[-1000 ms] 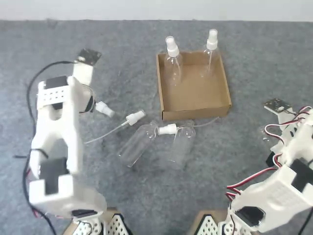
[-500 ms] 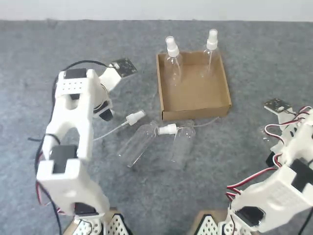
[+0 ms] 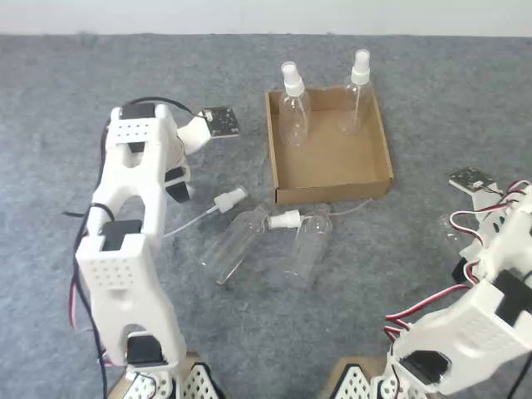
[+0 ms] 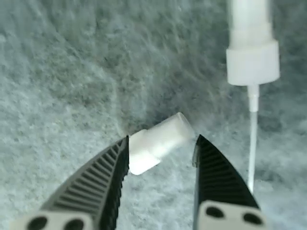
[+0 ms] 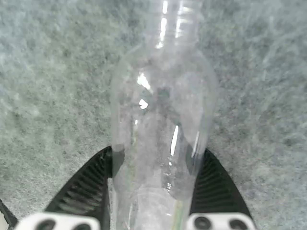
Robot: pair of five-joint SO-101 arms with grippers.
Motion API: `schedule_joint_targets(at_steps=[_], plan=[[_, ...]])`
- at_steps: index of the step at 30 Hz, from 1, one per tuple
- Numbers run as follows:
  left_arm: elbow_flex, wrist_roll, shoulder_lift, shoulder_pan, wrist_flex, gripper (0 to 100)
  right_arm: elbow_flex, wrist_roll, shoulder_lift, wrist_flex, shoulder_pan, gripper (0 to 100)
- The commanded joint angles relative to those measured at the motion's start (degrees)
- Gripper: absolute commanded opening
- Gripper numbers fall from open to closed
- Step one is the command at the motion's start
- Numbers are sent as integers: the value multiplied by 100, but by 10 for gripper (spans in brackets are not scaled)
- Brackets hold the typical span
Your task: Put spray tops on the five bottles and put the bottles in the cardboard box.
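My left gripper [image 4: 162,139] is open, its jaws straddling a loose white spray top [image 4: 165,136] that lies on the grey carpet. In the high view that left gripper [image 3: 177,188] is left of the cardboard box [image 3: 382,141]. A second spray top [image 3: 230,199] with a long tube lies just beyond it. Two clear bottles [image 3: 237,241] [image 3: 307,243] lie in front of the box, with a third spray top [image 3: 285,219] between their necks. Two capped bottles [image 3: 293,104] [image 3: 359,91] stand in the box. My right gripper [image 5: 158,152] is shut on an uncapped clear bottle [image 5: 163,96].
The right arm [image 3: 490,249] sits low at the table's right edge, well clear of the box. Open carpet lies between the lying bottles and the arm bases, and to the far left.
The left arm swung right, toward the box, and its gripper came down over the loose spray top. The right arm and the bottles kept still.
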Motion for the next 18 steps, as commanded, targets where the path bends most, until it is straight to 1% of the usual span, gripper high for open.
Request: schedule_joint_targets(at_steps=[1,4,6,8,11,13,16,17,18], plan=[[-233,-79,53,-53,-185,175,62,105,-40,-4,84,61],[-224,-35,149,-149,-158,172,62,105,-31,-4,75,61],[-224,316,193,-176,-167,147,62,105,-31,-4,92,61],[-207,818,158,-193,-149,88,62,105,-31,-4,92,61],[-224,1881,141,-141,158,18,62,105,-13,-4,101,61],[-224,2734,141,-44,448,13,62,105,-4,-4,101,61],[-215,4246,141,70,686,13,62,105,-4,-4,75,61],[-215,4624,141,105,695,17,62,105,-4,-4,66,61],[-224,4853,141,132,686,29,62,97,-4,-4,57,61]])
